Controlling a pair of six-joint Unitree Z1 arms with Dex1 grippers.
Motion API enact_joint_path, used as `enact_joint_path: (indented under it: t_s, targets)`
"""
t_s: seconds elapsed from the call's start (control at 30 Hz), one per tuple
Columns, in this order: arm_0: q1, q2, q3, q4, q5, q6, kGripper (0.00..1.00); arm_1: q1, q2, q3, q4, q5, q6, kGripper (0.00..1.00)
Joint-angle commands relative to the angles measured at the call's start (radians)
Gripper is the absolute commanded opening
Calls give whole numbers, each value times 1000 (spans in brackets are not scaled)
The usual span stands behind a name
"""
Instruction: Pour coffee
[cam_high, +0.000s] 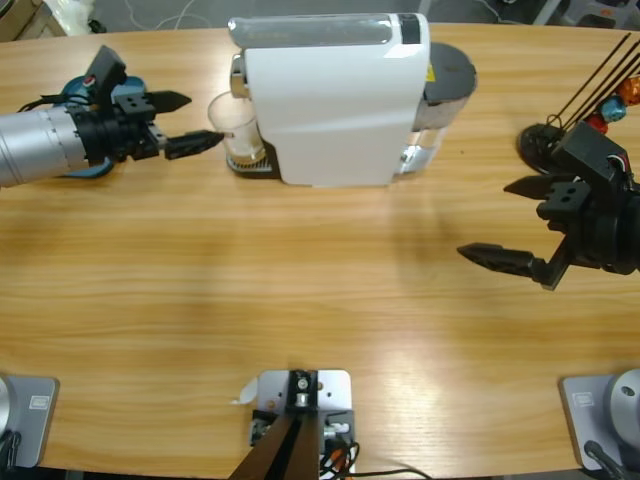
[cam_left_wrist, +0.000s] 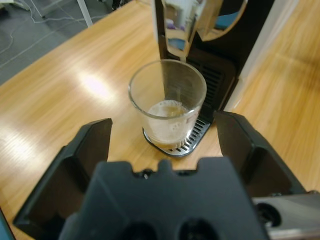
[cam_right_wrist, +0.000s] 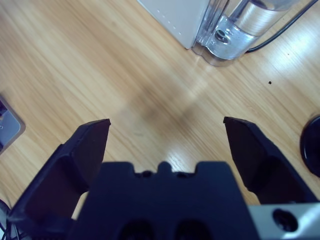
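My left gripper has fingers spread wide, empty, just short of the glass. It sits on the coffee machine drip tray, holding shallow coffee. Glass looks slick, fragile; I'd grip mid-wall. Right gripper is open over bare bench.

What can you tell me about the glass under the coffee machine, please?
The glass is a small clear tumbler, upright on the coffee machine's drip grate beneath the spout. It holds a shallow layer of pale amber coffee. The left gripper faces it, fingers open on either side, not touching.
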Motion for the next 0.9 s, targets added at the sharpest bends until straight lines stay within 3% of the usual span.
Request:
enact_joint_path:
  t_s: [0.03,0.3,0.9]
  targets:
    - [50,101,8,-88,-160,-27,881,13,27,-6,15,16,-13,1000]
    - [78,229,-22,-207,-307,-88,876,13,28,-6,15,18,-13,1000]
    - [101,175,-16,-230,-302,-90,830,13,34,-8,16,24,-16,1000]
